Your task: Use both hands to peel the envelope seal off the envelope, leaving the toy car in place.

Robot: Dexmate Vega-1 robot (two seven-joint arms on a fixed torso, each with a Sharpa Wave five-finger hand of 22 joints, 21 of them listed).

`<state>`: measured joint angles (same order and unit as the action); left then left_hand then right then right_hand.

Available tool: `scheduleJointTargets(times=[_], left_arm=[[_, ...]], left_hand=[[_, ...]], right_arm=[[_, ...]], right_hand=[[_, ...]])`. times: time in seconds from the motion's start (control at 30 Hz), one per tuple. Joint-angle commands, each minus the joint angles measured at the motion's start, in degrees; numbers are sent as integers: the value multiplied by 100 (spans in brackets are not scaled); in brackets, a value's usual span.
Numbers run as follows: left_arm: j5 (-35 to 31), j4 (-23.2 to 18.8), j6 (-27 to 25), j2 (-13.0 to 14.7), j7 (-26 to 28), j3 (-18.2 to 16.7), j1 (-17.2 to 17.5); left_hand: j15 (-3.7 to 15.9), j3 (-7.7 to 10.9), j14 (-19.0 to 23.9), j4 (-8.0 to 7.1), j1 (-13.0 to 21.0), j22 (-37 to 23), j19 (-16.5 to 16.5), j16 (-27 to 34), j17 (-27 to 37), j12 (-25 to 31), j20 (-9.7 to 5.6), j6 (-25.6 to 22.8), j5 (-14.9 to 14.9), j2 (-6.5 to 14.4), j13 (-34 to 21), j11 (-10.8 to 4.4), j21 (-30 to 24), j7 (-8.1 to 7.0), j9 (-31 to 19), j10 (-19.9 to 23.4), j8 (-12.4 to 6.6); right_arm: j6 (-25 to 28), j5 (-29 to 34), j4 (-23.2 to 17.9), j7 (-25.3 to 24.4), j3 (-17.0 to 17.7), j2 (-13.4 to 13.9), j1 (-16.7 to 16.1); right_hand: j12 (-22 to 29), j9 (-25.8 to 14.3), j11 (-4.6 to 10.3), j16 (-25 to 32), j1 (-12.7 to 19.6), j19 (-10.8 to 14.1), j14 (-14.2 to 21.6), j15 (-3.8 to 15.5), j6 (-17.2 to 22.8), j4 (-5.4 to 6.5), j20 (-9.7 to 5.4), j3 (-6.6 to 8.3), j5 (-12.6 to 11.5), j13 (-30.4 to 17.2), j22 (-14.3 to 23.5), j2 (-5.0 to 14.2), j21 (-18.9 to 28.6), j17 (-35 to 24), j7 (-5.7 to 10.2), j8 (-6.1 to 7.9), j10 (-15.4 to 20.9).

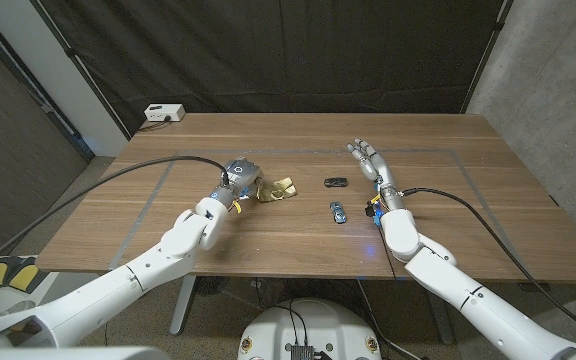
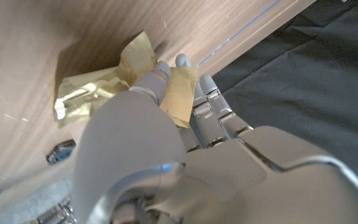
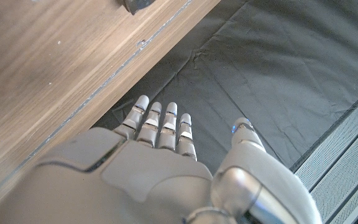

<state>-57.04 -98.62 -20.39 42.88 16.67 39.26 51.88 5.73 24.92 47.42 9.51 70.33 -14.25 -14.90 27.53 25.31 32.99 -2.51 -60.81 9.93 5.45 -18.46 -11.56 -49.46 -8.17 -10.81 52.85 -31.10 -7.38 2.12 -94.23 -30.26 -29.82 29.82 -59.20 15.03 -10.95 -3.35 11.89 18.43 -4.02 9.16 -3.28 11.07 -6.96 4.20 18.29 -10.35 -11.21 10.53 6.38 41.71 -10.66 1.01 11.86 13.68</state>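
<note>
Envelope (image 1: pixel 276 189) is being pinched by left hand (image 1: pixel 240 176) fingers (image 2: pixel 161 73) at bench centre-left; right hand (image 1: pixel 370 160) is being held spread, empty. Risk: w/o second grip, envelope is being crumpled; toy car (image 1: pixel 336 183) nearby is being endangered.

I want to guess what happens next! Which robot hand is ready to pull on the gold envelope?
Probably the left hand: its fingers already pinch the gold envelope. The right hand is open, apart from it, to the right of the toy cars.

We cannot tell the seal from the gold envelope (image 1: pixel 276 189); the left hand (image 1: pixel 240 178) covers its near part. The dark toy car (image 1: pixel 336 183) is too small for detail, and another toy (image 3: pixel 138 5) is cut off at the edge.
</note>
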Motion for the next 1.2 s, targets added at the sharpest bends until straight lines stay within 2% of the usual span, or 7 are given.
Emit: scheduleJointTargets(times=[0.03,0.37,0.5,0.67,0.87,1.07,1.2], left_arm=[[1851,514,903,-687,3153,-462,149],[4204,641,2217,-1150,2584,-1073,229],[4615,702,2420,-1295,2480,-1165,236],[5006,766,2585,-1405,2297,-1224,245],[5579,848,2787,-1551,1988,-1311,245],[6545,988,3120,-1664,1236,-1431,186],[6581,1047,3201,-1689,1193,-1408,139]], left_hand=[[800,-68,39,-10,95,-33,-44,27,58,54,15,-45,-17,-13,-38,41,-70,-20,-16,81,-7],[797,-113,-56,-39,159,-69,40,-57,125,77,142,2,-4,21,-100,42,-179,53,-25,40,26],[799,-121,-72,-47,178,-74,61,-86,138,86,180,17,0,36,-120,42,-209,85,-28,29,35],[802,-133,-71,-55,203,-78,96,-118,157,105,206,15,3,53,-149,41,-248,103,-32,31,37],[801,-156,-73,-59,234,-78,139,-174,179,125,215,7,2,53,-187,42,-304,129,-36,21,37],[801,-162,-94,-67,253,-70,187,-260,167,114,240,-10,9,52,-212,55,-346,144,-36,-36,36],[799,-159,-113,-79,259,-61,214,-328,151,100,258,10,17,62,-223,63,-373,150,-36,-78,48]], right_arm=[[134,182,-82,-147,-67,-51,20],[218,453,-142,-443,-116,-127,-16],[221,589,-165,-583,-131,-143,-40],[222,901,-210,-904,-169,-198,-84],[340,1469,-289,-1336,-303,-286,-95],[479,2091,-347,-1801,-463,-376,-75],[420,2323,-375,-1997,-518,-377,-70]], right_hand=[[0,-4,30,7,88,88,74,39,94,-41,2,48,-17,1,17,53,16,-9,13,21,64],[45,-4,117,59,258,253,305,176,224,-106,-27,186,-63,4,24,162,43,-2,45,44,238],[69,-4,180,96,360,347,471,244,299,-154,-50,247,-82,7,27,170,63,2,47,56,333],[146,-3,405,140,540,542,741,369,560,-213,-55,336,-91,11,35,156,109,-4,30,111,615],[237,0,571,216,895,836,1130,560,897,-292,-98,441,-64,16,44,129,198,-15,137,165,975],[338,2,624,292,1341,1107,1477,803,1307,-347,-155,518,-18,17,50,60,292,-30,223,239,1371],[394,2,692,377,1604,1259,1749,961,1610,-339,-194,518,5,15,54,-16,351,-60,332,292,1616]])
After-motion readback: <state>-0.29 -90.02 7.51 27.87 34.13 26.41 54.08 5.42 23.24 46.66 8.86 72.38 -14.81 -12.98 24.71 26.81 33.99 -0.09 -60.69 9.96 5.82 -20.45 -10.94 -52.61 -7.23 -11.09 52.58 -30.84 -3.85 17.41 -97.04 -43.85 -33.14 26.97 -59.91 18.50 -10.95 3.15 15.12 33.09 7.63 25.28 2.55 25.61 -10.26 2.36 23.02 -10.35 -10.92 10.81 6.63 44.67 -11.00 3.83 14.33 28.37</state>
